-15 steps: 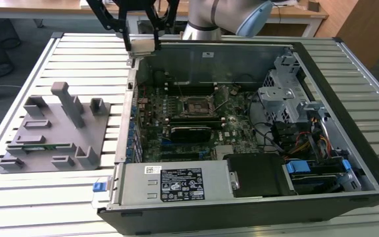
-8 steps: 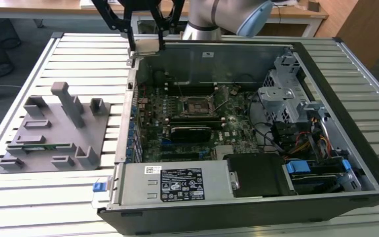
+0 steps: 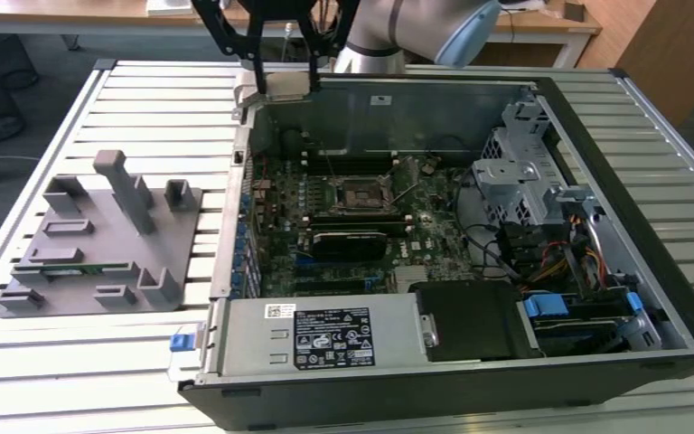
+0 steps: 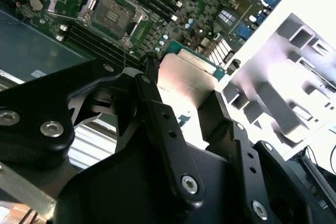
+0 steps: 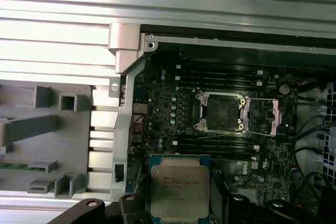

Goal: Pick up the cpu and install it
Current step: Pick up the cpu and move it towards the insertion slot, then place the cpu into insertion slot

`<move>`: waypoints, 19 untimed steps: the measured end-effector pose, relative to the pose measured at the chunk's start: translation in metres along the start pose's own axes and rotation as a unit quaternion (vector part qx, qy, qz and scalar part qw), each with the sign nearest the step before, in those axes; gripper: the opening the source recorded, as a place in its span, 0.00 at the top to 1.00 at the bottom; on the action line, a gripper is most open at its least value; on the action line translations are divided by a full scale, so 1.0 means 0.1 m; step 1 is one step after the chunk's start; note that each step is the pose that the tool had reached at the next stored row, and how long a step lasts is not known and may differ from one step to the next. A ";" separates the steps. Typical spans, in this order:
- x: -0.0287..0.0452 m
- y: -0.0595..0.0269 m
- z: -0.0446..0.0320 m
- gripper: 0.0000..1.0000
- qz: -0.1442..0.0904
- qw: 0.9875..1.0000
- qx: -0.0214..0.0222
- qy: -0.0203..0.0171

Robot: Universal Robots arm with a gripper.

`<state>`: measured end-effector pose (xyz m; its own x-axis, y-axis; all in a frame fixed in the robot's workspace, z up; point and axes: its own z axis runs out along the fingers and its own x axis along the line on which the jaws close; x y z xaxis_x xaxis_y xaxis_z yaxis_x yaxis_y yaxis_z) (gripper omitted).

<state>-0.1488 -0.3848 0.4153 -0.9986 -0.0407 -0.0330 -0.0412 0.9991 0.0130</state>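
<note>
- Exterior view: gripper [image 3: 281,83] hangs over the far rim of the computer case [image 3: 444,402], jaws clamped on the cpu [image 3: 286,87] by two opposite edges.
- First wrist view: cpu [image 5: 180,191] shows its silver top, lying roughly parallel to the motherboard [image 5: 168,129].
- Open socket [image 3: 358,193] sits well apart from the cpu, inside the case, nearer the camera and toward the exterior view's right.
</note>
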 end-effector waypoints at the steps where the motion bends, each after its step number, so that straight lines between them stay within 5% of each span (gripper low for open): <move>1: -0.022 -0.001 0.001 0.46 0.000 1.000 0.000 0.000; 19: -0.259 -0.011 0.010 0.46 0.000 1.000 0.000 0.000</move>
<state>-0.1228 -0.3848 0.4152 -0.9986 -0.0408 -0.0330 -0.0412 0.9991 0.0130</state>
